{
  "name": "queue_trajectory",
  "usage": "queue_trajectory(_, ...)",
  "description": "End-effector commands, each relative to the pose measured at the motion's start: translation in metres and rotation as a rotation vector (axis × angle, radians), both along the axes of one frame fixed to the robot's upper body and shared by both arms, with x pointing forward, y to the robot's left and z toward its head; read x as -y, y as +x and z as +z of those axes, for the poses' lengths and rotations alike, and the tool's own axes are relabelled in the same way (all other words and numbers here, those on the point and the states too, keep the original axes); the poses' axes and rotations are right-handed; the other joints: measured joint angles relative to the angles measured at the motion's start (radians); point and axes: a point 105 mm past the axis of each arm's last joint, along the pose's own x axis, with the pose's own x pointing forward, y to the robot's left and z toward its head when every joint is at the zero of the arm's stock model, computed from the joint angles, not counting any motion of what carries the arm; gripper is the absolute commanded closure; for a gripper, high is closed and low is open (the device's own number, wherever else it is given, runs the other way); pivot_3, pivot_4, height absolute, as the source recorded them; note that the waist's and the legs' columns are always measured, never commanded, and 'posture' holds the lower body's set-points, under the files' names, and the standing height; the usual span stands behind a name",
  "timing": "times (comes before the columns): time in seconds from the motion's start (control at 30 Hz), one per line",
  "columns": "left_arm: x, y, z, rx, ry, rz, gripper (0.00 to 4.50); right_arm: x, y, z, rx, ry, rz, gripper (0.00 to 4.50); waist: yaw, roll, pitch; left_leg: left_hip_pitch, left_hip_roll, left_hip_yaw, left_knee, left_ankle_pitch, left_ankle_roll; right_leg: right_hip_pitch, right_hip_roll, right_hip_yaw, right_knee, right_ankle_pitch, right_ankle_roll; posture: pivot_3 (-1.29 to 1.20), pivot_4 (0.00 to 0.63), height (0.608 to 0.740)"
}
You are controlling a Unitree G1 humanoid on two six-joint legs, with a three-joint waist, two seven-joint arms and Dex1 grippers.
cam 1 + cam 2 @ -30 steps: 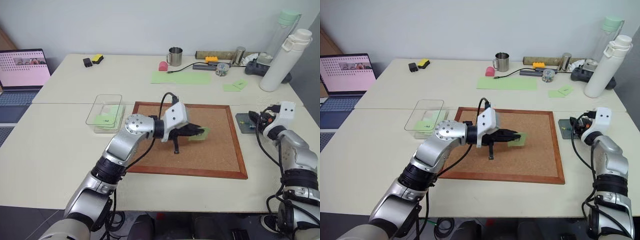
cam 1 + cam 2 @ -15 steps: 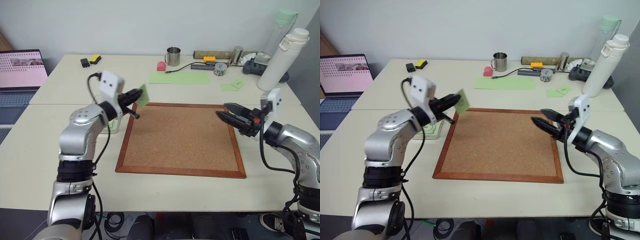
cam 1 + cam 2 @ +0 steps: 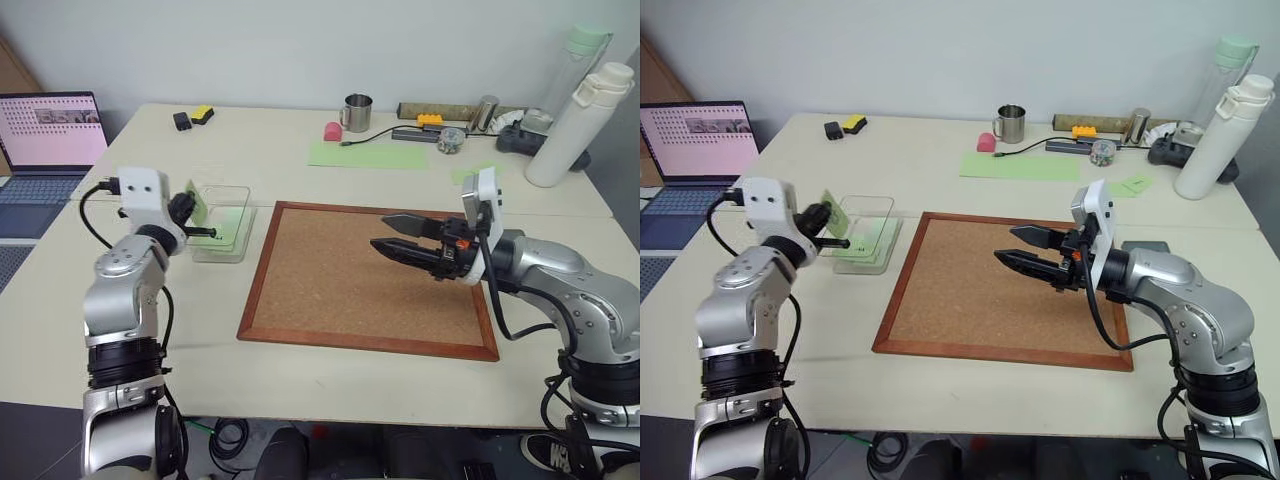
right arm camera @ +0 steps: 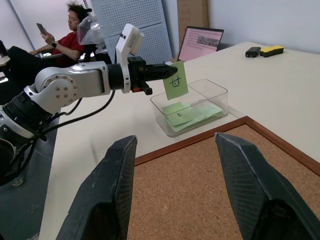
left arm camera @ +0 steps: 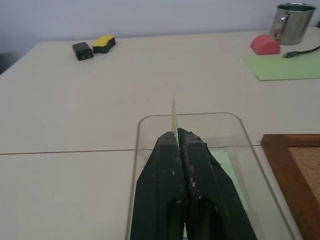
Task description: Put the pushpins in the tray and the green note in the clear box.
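I am seeing the left gripper (image 5: 177, 136) with its jaws pressed fully together on the upper part of the green note (image 4: 175, 81), pinching it. The note is standing upright, edge-on in the left wrist view, and its black handwritten mark is facing the right wrist camera. The note is hanging in the air above the near end of the clear box (image 3: 222, 222), not touching it. The box is sitting on the table (image 3: 330, 385) just beside the left edge of the cork board (image 3: 372, 281), and 2 or more other green notes (image 4: 192, 113) are lying flat inside it.

I am reading the right gripper (image 3: 388, 233) as hovering level over the middle of the cork board, pointing toward the left arm. Its jaws are standing about half open, with a clear gap between the 2 black fingers (image 4: 106, 192), and they are holding nothing and touching nothing.

I am finding the dark-grey tray (image 3: 1145, 246) on the table at the board's right edge, mostly hidden behind the right arm. I cannot tell from here whether pushpins are lying in it.

A metal mug (image 3: 355, 112) is standing at the far side of the table.
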Motion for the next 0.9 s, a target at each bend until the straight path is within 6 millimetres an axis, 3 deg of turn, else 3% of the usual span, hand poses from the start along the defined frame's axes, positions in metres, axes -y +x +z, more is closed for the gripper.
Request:
queue_trajectory(0.03,0.003,0.003,0.009,0.032,-0.003,-0.014,4.50,0.002,0.001,0.011,0.056,0.007,-0.011,1.90,-0.003,0.000,0.000,0.000,0.000,0.000,0.000,0.000,0.000,0.000,0.000,0.000,0.000,0.000,0.000,0.00,0.150,0.740)
queue_trajectory(0.4,0.005,0.006,0.014,0.055,0.044,-0.039,2.43,0.010,0.004,0.010,0.059,-0.008,-0.053,1.88,-0.004,0.000,0.000,0.000,0.000,0.000,0.000,0.000,0.000,0.000,0.000,0.000,0.000,0.000,0.000,0.00,0.150,0.740)
queue_trajectory(0.57,0.046,0.001,0.030,0.101,0.131,-0.254,1.59,0.026,0.015,0.000,0.046,-0.031,-0.151,1.88,-0.002,0.000,0.000,0.000,0.000,0.000,0.000,0.000,0.000,0.000,0.000,0.000,0.000,0.000,0.000,0.00,0.150,0.740)
queue_trajectory(0.8,0.114,-0.030,0.015,-0.052,0.241,-0.747,1.59,0.062,0.025,-0.032,0.012,-0.194,-0.256,1.88,-0.005,0.000,0.000,0.000,0.000,0.001,-0.001,0.000,0.000,0.000,0.000,0.001,0.000,0.000,0.000,0.00,0.150,0.740)
queue_trajectory(0.9,0.125,-0.043,0.008,-0.119,0.237,-0.876,1.59,0.063,0.021,-0.035,-0.006,-0.189,-0.233,1.88,-0.008,0.000,0.000,0.001,0.000,0.001,-0.001,0.000,0.000,0.000,0.001,0.001,0.000,0.000,0.000,0.00,0.150,0.740)
